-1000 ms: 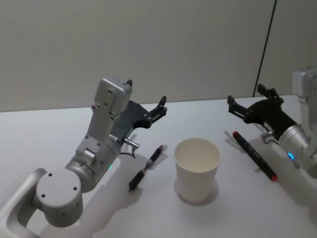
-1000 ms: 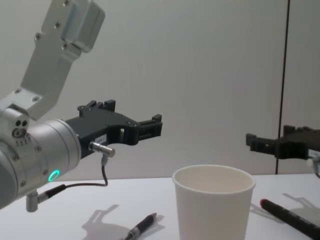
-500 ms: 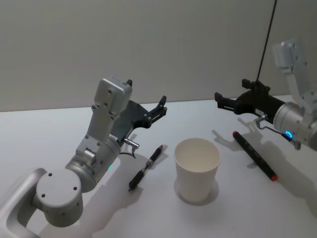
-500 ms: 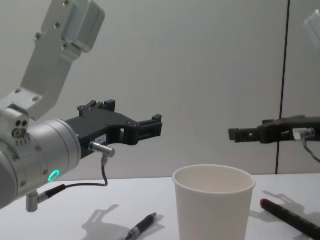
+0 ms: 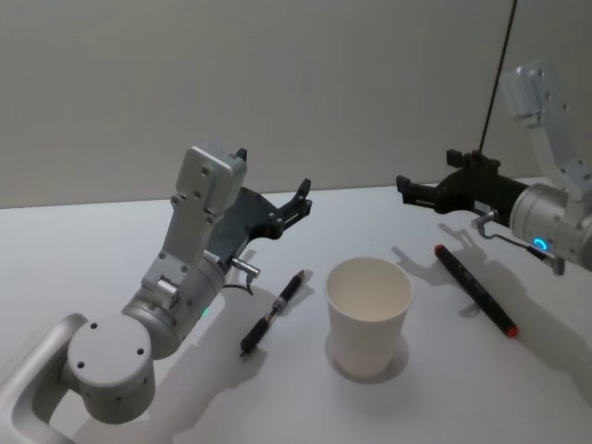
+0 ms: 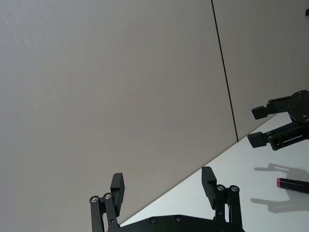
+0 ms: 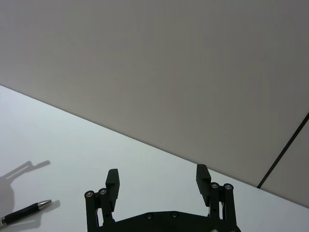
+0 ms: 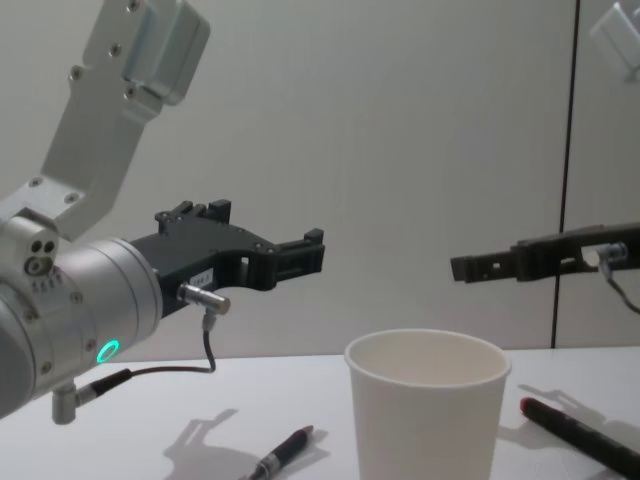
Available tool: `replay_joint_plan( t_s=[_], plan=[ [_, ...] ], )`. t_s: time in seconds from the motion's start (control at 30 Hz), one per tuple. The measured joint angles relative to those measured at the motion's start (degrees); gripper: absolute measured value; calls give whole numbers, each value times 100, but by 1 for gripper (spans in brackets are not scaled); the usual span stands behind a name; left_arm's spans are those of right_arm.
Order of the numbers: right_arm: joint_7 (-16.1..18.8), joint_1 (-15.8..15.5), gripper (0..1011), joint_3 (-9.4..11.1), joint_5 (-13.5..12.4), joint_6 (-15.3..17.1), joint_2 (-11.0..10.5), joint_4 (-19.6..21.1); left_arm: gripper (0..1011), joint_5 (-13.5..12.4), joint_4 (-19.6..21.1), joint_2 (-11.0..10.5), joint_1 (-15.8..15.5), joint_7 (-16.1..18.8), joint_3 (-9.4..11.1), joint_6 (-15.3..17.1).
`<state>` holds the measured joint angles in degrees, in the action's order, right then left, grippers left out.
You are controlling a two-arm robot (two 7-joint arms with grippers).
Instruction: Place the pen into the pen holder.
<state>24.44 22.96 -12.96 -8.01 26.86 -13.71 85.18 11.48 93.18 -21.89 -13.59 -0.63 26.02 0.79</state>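
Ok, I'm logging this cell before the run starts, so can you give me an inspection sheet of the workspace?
Surface: white table, no marks seen.
Job's things: paper cup upright, empty; black pen lying left of it; red-tipped pen lying right of it.
Clutter: nothing seen.
Grippers: left gripper open, raised left of the cup; right gripper open, raised behind the red-tipped pen.
Cables: left-wrist cable and right-wrist cable, both short.
Surroundings: grey wall with a dark vertical seam.
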Motion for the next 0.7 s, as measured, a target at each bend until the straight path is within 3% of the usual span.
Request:
replay_joint_plan(
  t_s=[0.27, 0.7],
  plan=[
    [33, -35, 1001, 1, -26, 295, -42, 2, 1001, 0, 0, 0, 0, 0, 0, 0],
    [275, -180, 1001, 71, -96, 1223, -243, 169, 1001, 0, 0, 0, 0, 0, 0, 0]
  ],
)
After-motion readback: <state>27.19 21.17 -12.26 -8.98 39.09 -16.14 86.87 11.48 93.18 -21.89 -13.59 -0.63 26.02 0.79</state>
